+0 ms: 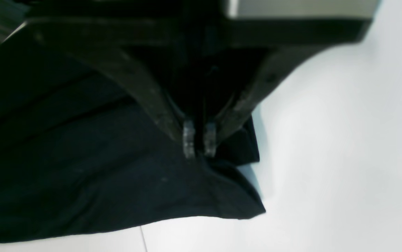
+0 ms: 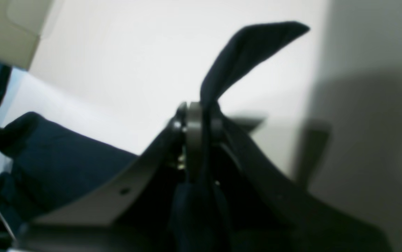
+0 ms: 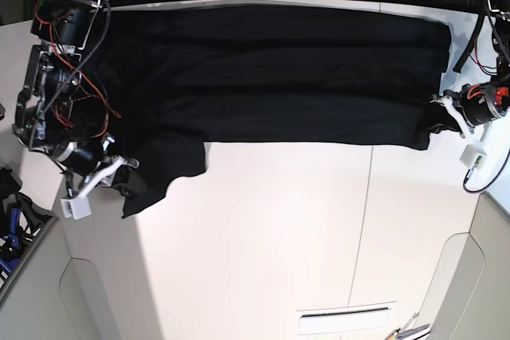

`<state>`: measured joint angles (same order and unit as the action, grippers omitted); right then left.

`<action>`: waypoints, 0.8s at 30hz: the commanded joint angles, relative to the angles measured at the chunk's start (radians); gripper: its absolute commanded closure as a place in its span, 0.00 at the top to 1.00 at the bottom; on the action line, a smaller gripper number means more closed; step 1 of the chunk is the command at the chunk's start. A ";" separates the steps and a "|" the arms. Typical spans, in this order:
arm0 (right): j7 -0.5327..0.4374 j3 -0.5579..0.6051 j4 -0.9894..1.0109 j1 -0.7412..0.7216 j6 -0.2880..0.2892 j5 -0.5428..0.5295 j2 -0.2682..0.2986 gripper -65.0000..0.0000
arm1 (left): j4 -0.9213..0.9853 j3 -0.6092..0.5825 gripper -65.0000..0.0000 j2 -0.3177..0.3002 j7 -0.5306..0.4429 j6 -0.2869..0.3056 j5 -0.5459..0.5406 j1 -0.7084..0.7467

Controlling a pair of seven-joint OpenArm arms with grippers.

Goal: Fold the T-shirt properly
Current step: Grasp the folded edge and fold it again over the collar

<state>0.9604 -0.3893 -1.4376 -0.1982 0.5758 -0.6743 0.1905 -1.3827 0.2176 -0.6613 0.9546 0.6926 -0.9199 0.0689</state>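
Here both the left hand (image 1: pixel 199 142) and right hand (image 2: pixel 201 120) pinch the thin, soft black T-shirt (image 3: pixel 271 77).

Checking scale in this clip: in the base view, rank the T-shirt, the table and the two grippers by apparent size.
1. table
2. T-shirt
3. left gripper and right gripper: both small and look alike, unranked.

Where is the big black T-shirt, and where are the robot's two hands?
Large black soft T-shirt (image 3: pixel 279 77), base view, middle of the spread cloth.
Left hand (image 1: pixel 198 141), left wrist view, between fingertips pinching fabric.
Right hand (image 2: pixel 201 117), right wrist view, between fingertips clamping cloth.
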 commanded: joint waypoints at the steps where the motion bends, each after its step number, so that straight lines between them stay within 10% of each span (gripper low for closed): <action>1: 0.006 -0.025 -0.061 0.011 0.008 -0.026 0.020 0.00 | -0.032 0.014 0.00 -0.026 0.016 0.006 -0.035 -0.012; 16: 0.077 -0.295 -0.335 0.367 0.025 -0.236 0.025 0.00 | -0.334 0.246 0.00 -0.036 0.072 0.006 -0.138 0.273; 24: 0.076 -0.319 -0.330 0.451 0.022 -0.150 0.013 0.00 | -0.350 0.275 0.05 -0.028 0.075 0.006 -0.138 0.364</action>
<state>1.0588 -0.7010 -1.7531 0.2565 0.5957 -0.8112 0.1921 -1.7195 0.4789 -0.6678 1.0424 0.6968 -1.0500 0.4362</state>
